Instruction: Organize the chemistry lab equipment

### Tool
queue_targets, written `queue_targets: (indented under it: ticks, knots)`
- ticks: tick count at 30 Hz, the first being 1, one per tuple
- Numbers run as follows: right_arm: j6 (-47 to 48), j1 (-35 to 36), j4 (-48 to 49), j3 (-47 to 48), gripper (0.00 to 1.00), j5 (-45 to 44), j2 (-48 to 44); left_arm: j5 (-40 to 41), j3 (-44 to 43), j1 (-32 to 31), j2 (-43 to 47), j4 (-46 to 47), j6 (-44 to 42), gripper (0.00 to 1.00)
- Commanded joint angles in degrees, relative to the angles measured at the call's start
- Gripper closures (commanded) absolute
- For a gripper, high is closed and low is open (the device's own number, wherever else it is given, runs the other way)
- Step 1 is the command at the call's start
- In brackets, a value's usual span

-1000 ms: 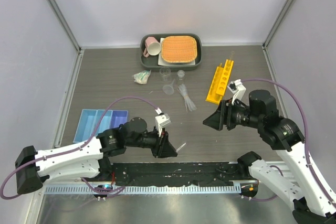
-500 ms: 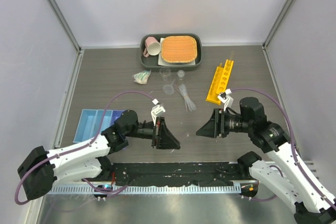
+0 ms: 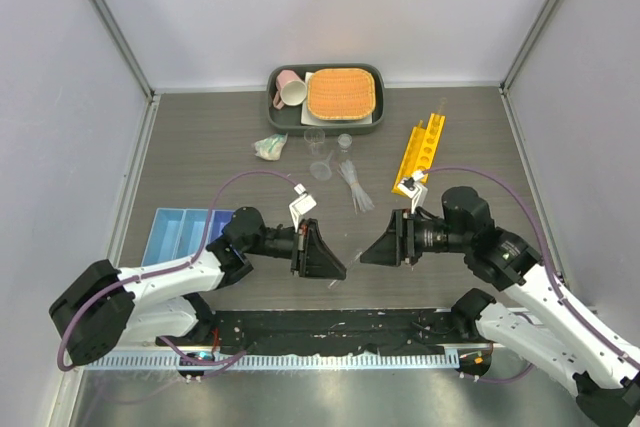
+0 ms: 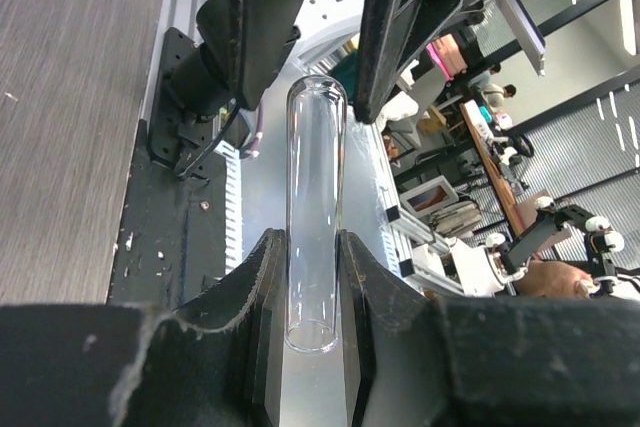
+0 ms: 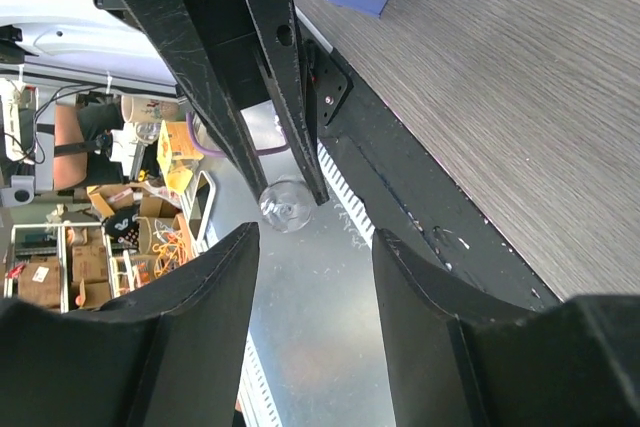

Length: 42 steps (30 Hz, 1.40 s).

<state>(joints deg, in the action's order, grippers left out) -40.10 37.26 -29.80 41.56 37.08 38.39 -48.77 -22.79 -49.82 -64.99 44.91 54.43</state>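
My left gripper (image 3: 333, 270) is shut on a thin clear glass tube (image 4: 315, 207); the tube sticks out from between the fingers, rounded end forward. My right gripper (image 3: 369, 256) is open and empty, facing the left gripper tip to tip with a small gap. In the right wrist view the tube's round end (image 5: 285, 205) shows between the left fingers, just beyond my open right gripper (image 5: 315, 237). The yellow holed rack (image 3: 422, 152) lies at the right. The blue three-compartment tray (image 3: 185, 234) lies at the left. Small beakers (image 3: 315, 137), a funnel (image 3: 321, 169) and pipettes (image 3: 355, 187) lie mid-table.
A dark tray (image 3: 278, 112) at the back holds the pink mug (image 3: 290, 89) and the orange woven mat (image 3: 342, 93). A small green-and-white crumpled item (image 3: 268, 147) lies left of the beakers. The arm bases and a black rail (image 3: 330, 332) line the near edge.
My left gripper has swung right and up with the tube. My right gripper has moved left and down towards it, so the two now face each other closely.
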Motion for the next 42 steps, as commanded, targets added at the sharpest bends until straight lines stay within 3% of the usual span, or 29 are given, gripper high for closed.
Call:
queue_targets:
  ticks: [1,19,33,38,41,42]
  knots:
    - [-1.7,2.2,5.6,0.8,0.46,-2.1,1.5,-2.1,-0.4,0.6,0.7,5.6,1.4,1.00]
    - [-1.9,8.6,7.7,5.9,0.53,-7.2,6.3,-2.2,1.2,1.7,3.2,3.9,1.2,1.00]
    - [-3.0,14.7,10.3,6.9,0.67,-11.3,9.1,-2.5,2.0,2.7,4.0,3.4,1.2,1.00]
    - [-3.0,15.7,9.9,7.2,0.80,-12.8,9.2,-2.6,2.3,3.2,5.0,2.7,1.0,1.00]
    - [-2.8,15.7,9.2,7.6,0.85,-13.5,9.2,-2.2,2.4,3.2,5.3,1.8,0.7,0.94]
    - [-2.8,15.8,8.8,7.7,0.86,-13.8,9.2,-2.0,2.4,3.4,5.6,0.5,0.6,0.76]
